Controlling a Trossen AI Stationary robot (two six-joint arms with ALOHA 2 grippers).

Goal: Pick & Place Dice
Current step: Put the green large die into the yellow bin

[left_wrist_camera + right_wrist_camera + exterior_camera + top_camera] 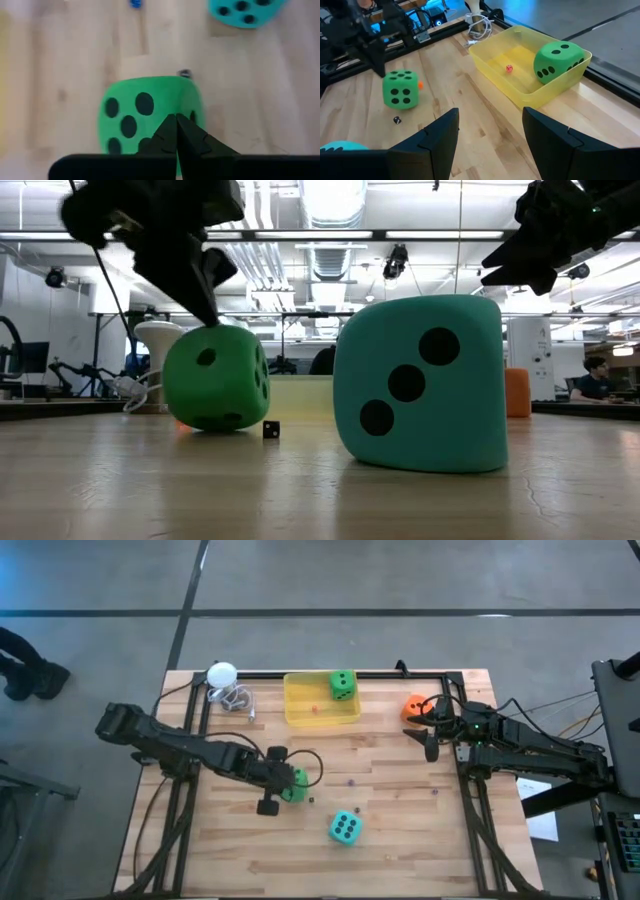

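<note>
The left gripper [289, 783] hung over a green die [150, 117] near the middle of the surface [400, 830], its jaws pressed fully together with the tips above the die and gripping nothing. The right gripper [430, 725] waited by the right edge beside the orange die [414, 707], jaws half open and empty. Another green die [342, 686] lay in the yellow tray [300, 712], and the teal die [345, 829] sat toward the front.

Left arm extended from left edge toward table middle; left gripper [283, 783] lowered near tabletop, fingers [176, 135] pressed together, tips meeting. Right arm reached in from right edge; right gripper [432, 730] raised above table, fingers [437, 132] half open.
</note>
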